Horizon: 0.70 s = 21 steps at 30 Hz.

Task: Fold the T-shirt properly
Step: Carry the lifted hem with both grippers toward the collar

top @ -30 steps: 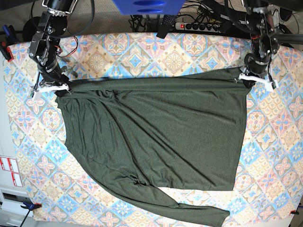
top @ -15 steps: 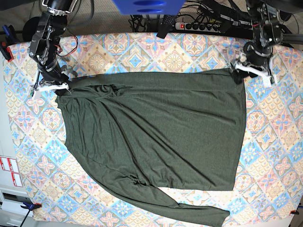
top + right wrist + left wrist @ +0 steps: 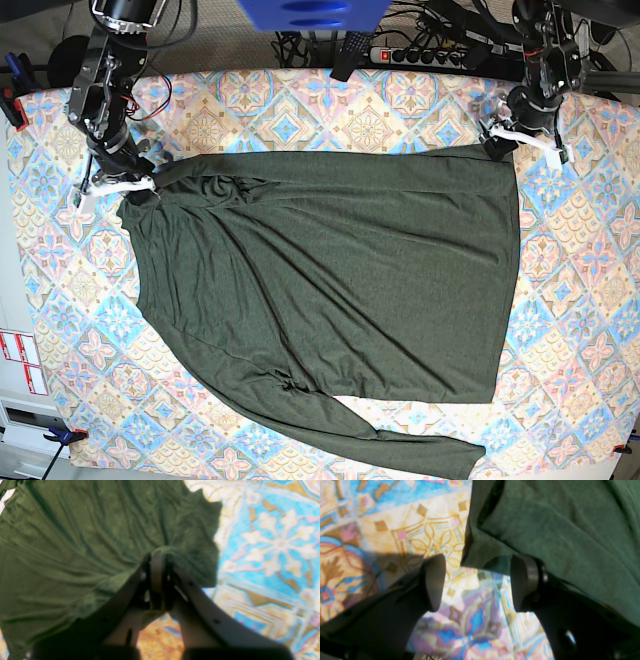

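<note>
Olive-green, dark and heathered, of soft thin knit: large plain long-sleeved T-shirt point(image 3: 330, 280), spread nearly flat over the middle of the broad rectangular worktop point(image 3: 290, 110). Pinched at its 10 o'clock corner by the black-fingered right tool point(image 3: 157, 565), closed tight on a small bunch of fabric, with creases fanning from the bite across the body; probably gripped that way to anchor the upper edge and keep it taut. At the 2 o'clock corner, black-fingered left tool point(image 3: 477, 582) spread wide with nothing between the pads, one pad over bare worktop, the other right against the folded corner of the fabric, touching or just short of it, hard to say which. Upper edge running fairly straight between the two corners, so likely laid out square as the base line for a fold. Loose olive-green sleeve point(image 3: 400, 450) trailing along the near edge towards 5 o'clock, not yet tucked in. Underneath, a covering printed with blue, cream and pink tile motifs, flat and matte. Beyond the far edge at 12 o'clock, a bright blue piece among dark equipment and cables point(image 3: 455, 35); at 8 o'clock, off the worktop, small white labels with red print point(image 3: 20, 360).
</note>
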### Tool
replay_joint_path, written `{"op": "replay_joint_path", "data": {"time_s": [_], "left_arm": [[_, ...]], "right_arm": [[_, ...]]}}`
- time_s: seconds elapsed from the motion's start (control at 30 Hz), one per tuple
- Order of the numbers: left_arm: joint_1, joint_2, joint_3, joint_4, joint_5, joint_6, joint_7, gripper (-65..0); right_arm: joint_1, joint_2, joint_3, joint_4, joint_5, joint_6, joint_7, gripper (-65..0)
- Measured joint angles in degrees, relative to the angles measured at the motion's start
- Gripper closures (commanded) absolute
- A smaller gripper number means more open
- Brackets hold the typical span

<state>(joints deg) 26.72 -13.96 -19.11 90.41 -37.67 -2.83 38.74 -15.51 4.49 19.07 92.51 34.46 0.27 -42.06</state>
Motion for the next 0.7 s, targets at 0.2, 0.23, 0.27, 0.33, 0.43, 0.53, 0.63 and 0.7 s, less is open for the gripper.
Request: {"op": "replay_joint_path", "data": {"time_s": [0.2, 0.23, 0.27, 0.33, 0.43, 0.53, 0.63, 0.7], "left_arm": [[-1.9, 0.0, 0.3, -0.1, 0.0, -0.1, -0.2, -41.1], [-2.3, 0.0, 0.3, -0.1, 0.0, -0.1, -0.2, -41.1], [-3.0, 0.0, 0.3, -0.1, 0.0, -0.1, -0.2, -41.1], [-3.9, 0.0, 0.6, -0.7, 0.2, -0.1, -0.5, -41.1], [-5.6, 0.0, 2.5, -3.8, 0.5, -0.1, -1.4, -41.0], [-6.9, -0.2, 2.5, -6.3, -0.3, -0.5, -1.7, -40.9], [-7.2, -0.2, 2.4, -6.7, -0.3, -0.6, -2.0, -40.9], [-7.2, -0.2, 2.4, -6.9, -0.3, -0.9, -2.4, -38.6]], "right_arm": [[0.0, 0.0, 0.1, 0.0, -0.1, -0.1, 0.0, 0.0], [0.0, 0.0, 0.1, 0.0, -0.1, -0.1, 0.0, 0.0], [0.0, 0.0, 0.1, 0.0, -0.1, -0.1, 0.0, 0.0], [0.0, 0.0, 0.1, 0.0, -0.1, -0.1, 0.0, 0.0], [0.0, 0.1, 0.1, 0.0, -0.1, -0.1, 0.0, 0.0], [0.0, 0.2, 0.1, 0.0, -0.1, -0.1, 0.0, 0.0], [0.0, 0.1, 0.1, 0.0, -0.1, -0.1, 0.0, 0.0], [0.0, 0.1, 0.1, 0.0, 0.0, -0.1, 0.0, 0.0]]}}
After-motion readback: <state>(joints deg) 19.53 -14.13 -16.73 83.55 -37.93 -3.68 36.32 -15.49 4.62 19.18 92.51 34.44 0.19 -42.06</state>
